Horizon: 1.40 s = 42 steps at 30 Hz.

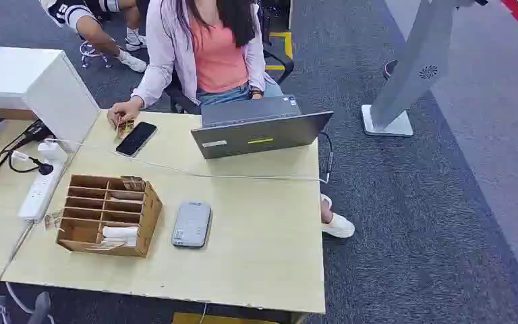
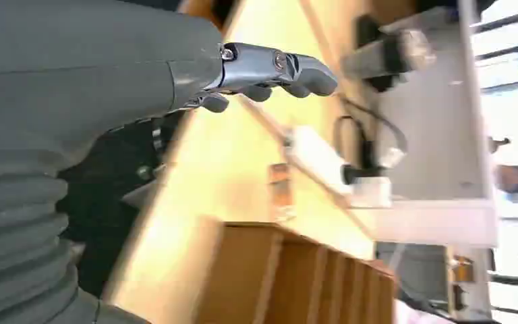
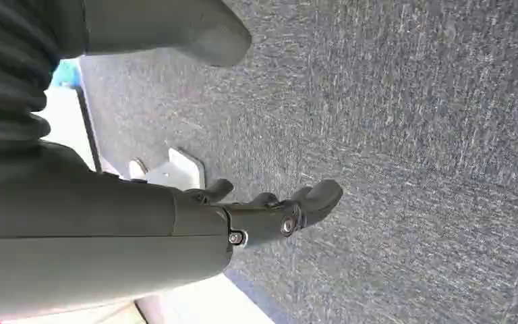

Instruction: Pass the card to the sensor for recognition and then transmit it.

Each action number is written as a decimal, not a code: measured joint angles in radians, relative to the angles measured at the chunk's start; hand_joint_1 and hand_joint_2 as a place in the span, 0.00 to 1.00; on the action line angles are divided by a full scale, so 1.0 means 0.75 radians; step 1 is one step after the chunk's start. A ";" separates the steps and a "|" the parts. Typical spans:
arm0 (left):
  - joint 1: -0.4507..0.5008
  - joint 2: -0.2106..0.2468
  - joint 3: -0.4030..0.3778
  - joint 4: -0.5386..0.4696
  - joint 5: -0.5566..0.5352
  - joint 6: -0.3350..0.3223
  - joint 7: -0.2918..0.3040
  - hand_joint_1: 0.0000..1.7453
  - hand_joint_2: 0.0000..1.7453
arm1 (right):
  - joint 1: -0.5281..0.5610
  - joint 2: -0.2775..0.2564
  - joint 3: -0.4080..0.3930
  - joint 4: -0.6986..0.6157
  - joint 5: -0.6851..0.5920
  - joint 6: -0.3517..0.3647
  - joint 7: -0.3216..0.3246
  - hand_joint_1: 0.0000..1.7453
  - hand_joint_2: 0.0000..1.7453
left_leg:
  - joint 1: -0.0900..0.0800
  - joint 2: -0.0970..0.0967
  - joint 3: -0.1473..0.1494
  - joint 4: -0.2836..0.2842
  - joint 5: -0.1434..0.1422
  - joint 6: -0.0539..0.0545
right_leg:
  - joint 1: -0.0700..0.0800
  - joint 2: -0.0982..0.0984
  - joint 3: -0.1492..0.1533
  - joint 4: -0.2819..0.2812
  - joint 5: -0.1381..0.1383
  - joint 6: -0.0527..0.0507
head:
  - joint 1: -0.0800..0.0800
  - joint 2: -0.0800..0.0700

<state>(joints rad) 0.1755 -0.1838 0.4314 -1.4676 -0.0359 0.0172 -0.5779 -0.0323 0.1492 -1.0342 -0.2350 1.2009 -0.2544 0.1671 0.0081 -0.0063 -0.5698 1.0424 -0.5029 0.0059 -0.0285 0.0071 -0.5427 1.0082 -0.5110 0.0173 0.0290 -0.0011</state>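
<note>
Task barely begun, by the look of it. Neither robot hand has a card.

Left robot hand [image 2: 270, 74]: hangs near the bench [image 1: 256, 229] edge, fingers loosely extended, a little curled, nothing in them. Left wrist view shows the wooden sorter box [image 2: 290, 277] close by and a white power strip [image 2: 324, 162] beyond it.

Right robot hand [image 3: 270, 209]: hangs over grey carpet [image 3: 411, 135], fingers apart and slightly bent, holding nothing.

On the bench, head view: wooden sorter box [image 1: 108, 214] with compartments; a card [image 1: 133, 183] sits at its upper rear corner, and pale items lie in the lowest slot, too small to identify. Grey flat sensor [image 1: 191, 223] lies just beside the box, toward the robot's right, apart from it. Nothing rests on the sensor.

A person [image 1: 209, 47] sits at the far side behind a laptop [image 1: 260, 131], one hand [image 1: 123, 111] resting on the bench beside a black phone [image 1: 136, 138], with something small under the fingers; cannot tell what.

Judgement: pickup, presentation to the sensor and handover all remain to be done. Left robot hand is the nearer one to the box.
</note>
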 joint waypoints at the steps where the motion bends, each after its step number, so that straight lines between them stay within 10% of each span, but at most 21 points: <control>1: -0.015 0.010 -0.020 -0.022 -0.025 0.023 0.001 0.00 1.00 | -0.001 0.000 0.000 0.001 0.013 0.002 0.002 0.00 1.00 | 0.000 0.000 0.000 0.000 0.000 0.000 | 0.000 0.000 0.000 0.000 0.000 0.000 | 0.000 0.000; 24: -0.628 0.196 -0.386 0.182 -0.742 0.171 0.295 0.00 1.00 | -0.027 0.000 0.001 0.017 0.197 0.048 -0.005 0.00 1.00 | 0.000 0.003 0.006 0.001 0.010 -0.001 | 0.000 0.003 -0.003 0.000 0.012 0.000 | 0.002 0.000; 25: -0.653 0.201 -0.400 0.203 -0.772 0.172 0.306 0.00 1.00 | -0.027 0.000 0.001 0.017 0.201 0.050 -0.007 0.00 0.00 | 0.000 0.003 0.006 0.001 0.010 0.000 | 0.000 0.003 -0.003 0.000 0.013 0.000 | 0.002 0.000; 42: -1.111 0.298 -0.635 0.627 -1.260 0.235 0.539 0.00 1.00 | -0.038 0.000 0.009 0.025 0.314 0.082 -0.020 0.00 0.00 | 0.000 0.003 0.004 0.001 0.013 0.000 | 0.000 0.004 -0.003 0.001 0.015 0.000 | 0.002 0.000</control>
<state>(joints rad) -0.6578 0.0397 -0.0451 -0.9975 -0.9812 0.1938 -0.1735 -0.0606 0.1492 -1.0273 -0.2159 1.4367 -0.1930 0.1522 0.0082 -0.0042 -0.5671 1.0433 -0.4929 0.0055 -0.0285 0.0098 -0.5451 1.0087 -0.5000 0.0176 0.0305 -0.0011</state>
